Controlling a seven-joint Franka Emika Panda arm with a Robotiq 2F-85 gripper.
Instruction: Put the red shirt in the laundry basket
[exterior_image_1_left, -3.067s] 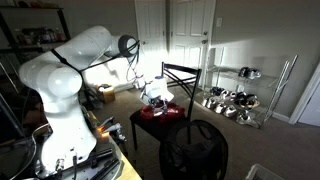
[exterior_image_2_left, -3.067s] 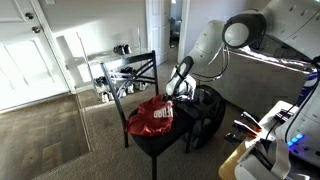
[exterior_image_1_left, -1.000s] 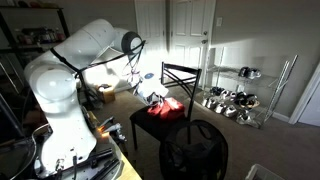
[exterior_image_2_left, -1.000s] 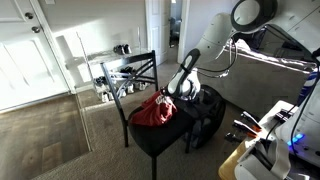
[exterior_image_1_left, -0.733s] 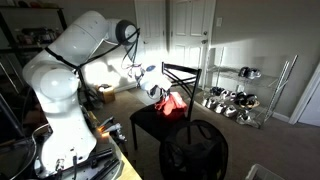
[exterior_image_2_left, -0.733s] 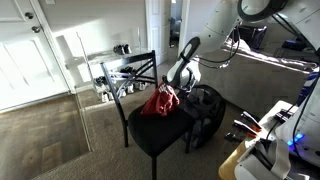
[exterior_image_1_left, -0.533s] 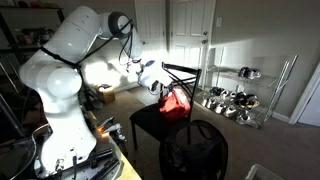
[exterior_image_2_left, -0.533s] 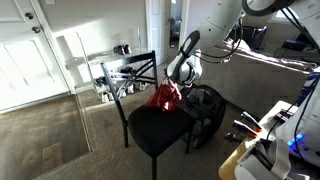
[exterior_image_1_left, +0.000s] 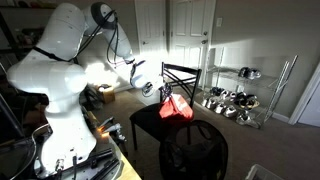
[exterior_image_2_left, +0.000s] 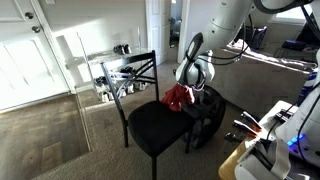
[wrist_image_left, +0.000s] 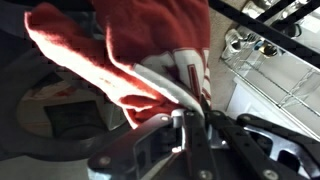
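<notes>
Tool is closed tight on the red shirt, which is held up over the black chair, near the dark laundry basket. The carrying step is in hand. Next, the shirt should be moved above the basket and dropped.

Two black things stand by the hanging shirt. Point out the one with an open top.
The round laundry basket, soft-walled and open-topped. The chair beside it has a flat seat and barred back. The fingers hold the red shirt.
</notes>
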